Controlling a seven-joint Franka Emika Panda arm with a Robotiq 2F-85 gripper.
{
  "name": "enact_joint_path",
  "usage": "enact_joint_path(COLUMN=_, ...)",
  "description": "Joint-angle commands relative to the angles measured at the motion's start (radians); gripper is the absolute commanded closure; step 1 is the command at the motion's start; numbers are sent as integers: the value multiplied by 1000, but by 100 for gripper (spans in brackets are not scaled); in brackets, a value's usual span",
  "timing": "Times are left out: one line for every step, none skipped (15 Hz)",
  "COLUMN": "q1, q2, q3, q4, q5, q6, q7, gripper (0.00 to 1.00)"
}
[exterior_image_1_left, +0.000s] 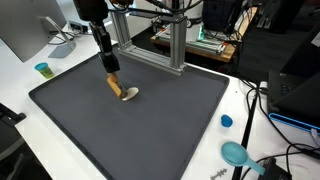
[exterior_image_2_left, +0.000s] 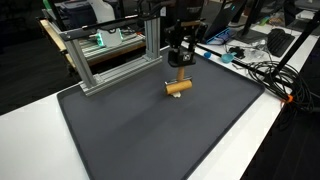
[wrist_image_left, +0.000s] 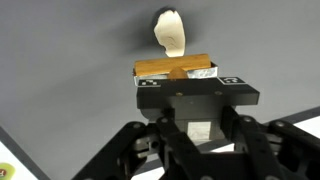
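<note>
My gripper (exterior_image_1_left: 111, 68) points down over the far left part of a dark grey mat (exterior_image_1_left: 150, 135) and is shut on a short wooden tool (exterior_image_1_left: 116, 86). The tool has a brown handle and a small roller, and a separate pale oval lump of dough lies on the mat. In the wrist view the brown roller (wrist_image_left: 175, 68) sits crosswise below the fingertips of the gripper (wrist_image_left: 178, 80), and the cream dough lies beyond it. From the opposite side, the gripper (exterior_image_2_left: 180, 70) stands right over the wooden tool (exterior_image_2_left: 178, 87) near the mat's (exterior_image_2_left: 150, 135) far edge.
An aluminium frame (exterior_image_1_left: 175, 45) (exterior_image_2_left: 110, 55) stands on the mat's back edge. On the white table are a teal cup (exterior_image_1_left: 42, 69), a small blue cap (exterior_image_1_left: 226, 121) and a teal scoop-like thing (exterior_image_1_left: 236, 153). Cables (exterior_image_2_left: 265, 75) and a monitor (exterior_image_1_left: 25, 30) line the table's sides.
</note>
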Motion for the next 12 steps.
enact_joint_path(q1=9, q2=11, q3=1, q4=-27, q5=-12, q6=-29, q7=-28, gripper=78)
enact_joint_path(q1=8, q2=23, q3=7, q4=-37, q5=5, q6=0, q7=-36, gripper=78)
enact_joint_path(q1=8, q2=31, q3=11, q4=-45, q5=11, q6=17, q7=-44, gripper=78)
enact_joint_path(q1=8, q2=44, q3=17, q4=-46, q5=24, q6=32, q7=-49, gripper=78)
enact_joint_path(q1=11, q2=54, q3=17, q4=-43, q5=20, q6=31, q7=-46, gripper=78)
enact_joint_path(q1=15, q2=57, q3=12, q4=-33, q5=6, q6=9, q7=-42, gripper=78)
enact_joint_path(q1=20, q2=58, q3=3, q4=-28, q5=-18, q6=-23, q7=-35, gripper=78)
enact_joint_path(q1=21, q2=58, q3=-2, q4=-25, q5=-33, q6=-55, q7=-37, gripper=78)
enact_joint_path(q1=22, q2=58, q3=-5, q4=-19, q5=-47, q6=-91, q7=-41, gripper=78)
enact_joint_path(q1=22, q2=59, q3=-4, q4=-16, q5=-53, q6=-113, q7=-46, gripper=78)
enact_joint_path(q1=21, q2=62, q3=-2, q4=-11, q5=-52, q6=-129, q7=-52, gripper=78)
enact_joint_path(q1=22, q2=63, q3=0, q4=-9, q5=-54, q6=-140, q7=-55, gripper=78)
